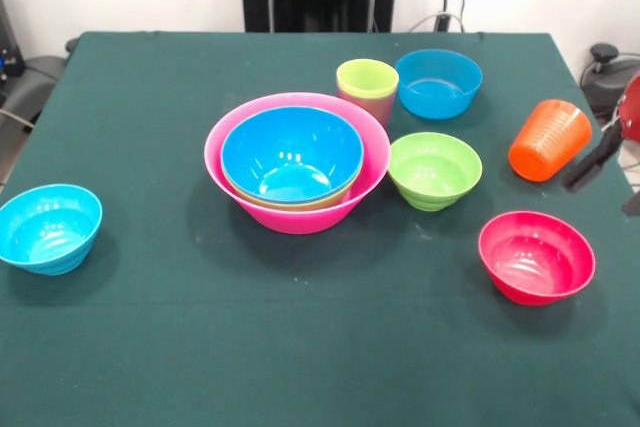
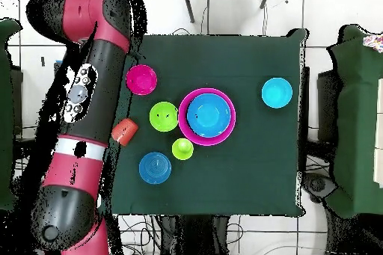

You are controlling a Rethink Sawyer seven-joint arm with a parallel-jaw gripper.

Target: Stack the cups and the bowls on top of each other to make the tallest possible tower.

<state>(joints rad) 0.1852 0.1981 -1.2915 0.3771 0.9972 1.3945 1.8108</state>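
Front view: glossy large blue plastic bowl [image 1: 291,154] nested in the huge pink plastic bowl [image 1: 226,169] forms the tower; orange tapered plastic cup [image 1: 549,139] resting tilted beside the gripper [image 1: 598,155]; remaining bowls unstacked, lime cup [image 1: 367,80] nested in a pinkish-brown cup.

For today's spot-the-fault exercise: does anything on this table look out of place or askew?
Yes: the orange plastic cup is tilted at the green table's edge, beside the robot's gripper, while everything else stands upright.
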